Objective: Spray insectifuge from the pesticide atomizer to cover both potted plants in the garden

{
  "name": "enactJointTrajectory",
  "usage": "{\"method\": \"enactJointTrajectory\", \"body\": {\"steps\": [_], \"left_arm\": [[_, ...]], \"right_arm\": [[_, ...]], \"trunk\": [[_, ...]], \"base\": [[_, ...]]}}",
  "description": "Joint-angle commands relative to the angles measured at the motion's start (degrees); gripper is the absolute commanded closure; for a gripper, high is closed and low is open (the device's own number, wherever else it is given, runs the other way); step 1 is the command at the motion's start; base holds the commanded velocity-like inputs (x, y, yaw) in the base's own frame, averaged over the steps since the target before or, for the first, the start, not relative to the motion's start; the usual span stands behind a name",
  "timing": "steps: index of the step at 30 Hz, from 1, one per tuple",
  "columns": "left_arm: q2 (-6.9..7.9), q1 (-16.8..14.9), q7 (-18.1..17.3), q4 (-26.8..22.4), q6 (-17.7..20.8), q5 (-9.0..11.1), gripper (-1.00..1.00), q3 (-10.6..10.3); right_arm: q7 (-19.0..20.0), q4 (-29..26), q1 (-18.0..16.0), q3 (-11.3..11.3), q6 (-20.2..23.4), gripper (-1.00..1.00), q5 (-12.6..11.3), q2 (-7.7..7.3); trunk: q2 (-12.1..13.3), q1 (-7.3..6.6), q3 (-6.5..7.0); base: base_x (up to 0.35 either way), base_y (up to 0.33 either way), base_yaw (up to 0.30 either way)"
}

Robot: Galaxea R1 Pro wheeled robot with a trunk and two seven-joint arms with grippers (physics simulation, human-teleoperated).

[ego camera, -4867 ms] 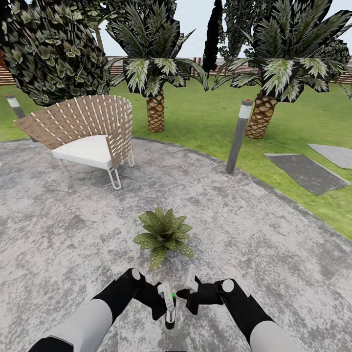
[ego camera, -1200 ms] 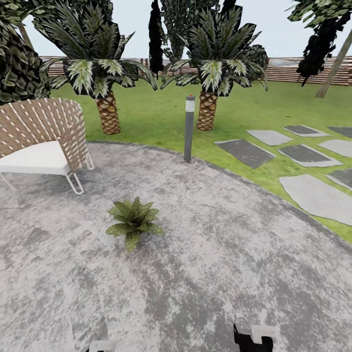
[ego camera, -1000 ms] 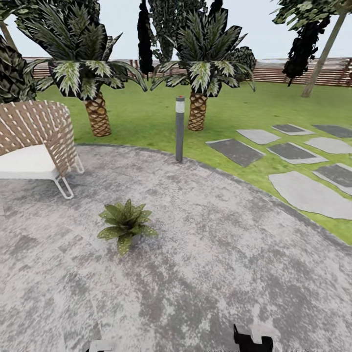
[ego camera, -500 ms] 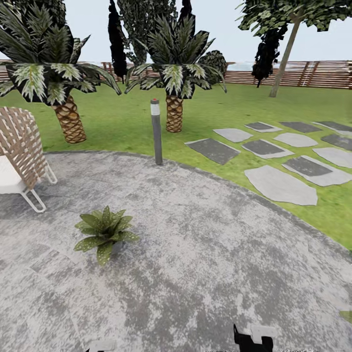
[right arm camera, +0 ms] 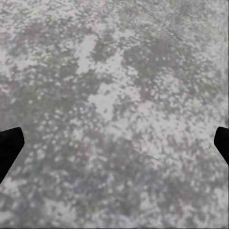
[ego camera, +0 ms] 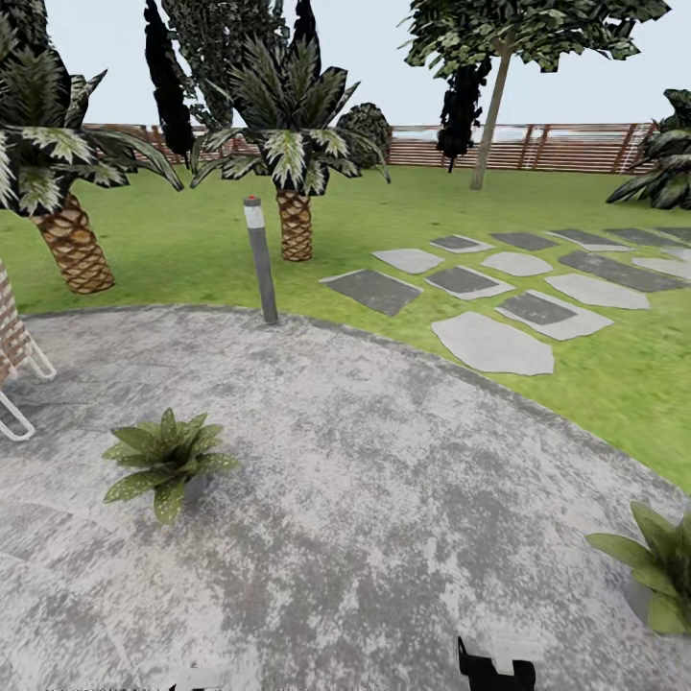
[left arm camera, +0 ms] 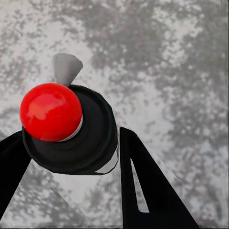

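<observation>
Swinging right, the camera slides the speckled plant (ego camera: 163,460) leftward and brings plant 2 (ego camera: 660,574) into view, left claw (left arm camera: 71,143) pinching the atomizer (left arm camera: 67,129), right claw (right arm camera: 114,143) spread, second plant apparently awaiting spray.

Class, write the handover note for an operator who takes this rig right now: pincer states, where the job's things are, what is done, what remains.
Left pincer: shut on the pesticide atomizer, seen end-on from its wrist camera over the patio.
Right pincer: open, nothing between its fingertips, patio paving below.
Speckled potted plant: on the patio, ahead and to the left in the head view.
Second potted plant: at the patio's right edge, partly cut off by the frame.
Done: atomizer picked up.
Spray coverage on either plant cannot be judged from these pictures.
Probably next: drive to the right-hand plant and spray it fully.
</observation>
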Motion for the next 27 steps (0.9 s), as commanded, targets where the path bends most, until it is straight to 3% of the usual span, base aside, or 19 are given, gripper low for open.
{"method": "enactJointTrajectory", "body": {"steps": [1, 8, 27], "left_arm": [[0.04, 0.0, 0.3, 0.0, -0.2, 0.4, 1.00, -0.5], [0.05, 0.0, 0.3, 0.0, -0.2, 0.4, 1.00, -0.5], [0.03, 0.0, 0.3, 0.0, -0.2, 0.4, 1.00, -0.5]], "right_arm": [[-0.3, 0.1, -0.1, -0.3, -0.1, -1.00, 0.6, 0.01], [-0.2, 0.1, -0.1, -0.3, -0.1, -1.00, 0.6, 0.03], [-0.2, 0.1, -0.1, -0.3, -0.1, -1.00, 0.6, 0.10]], "trunk": [[0.0, -0.05, -0.01], [0.0, -0.05, 0.17], [0.0, -0.05, 0.64]], "base": [[-0.336, 0.054, -0.292], [-0.269, 0.136, -0.292], [-0.005, 0.003, -0.292]]}}
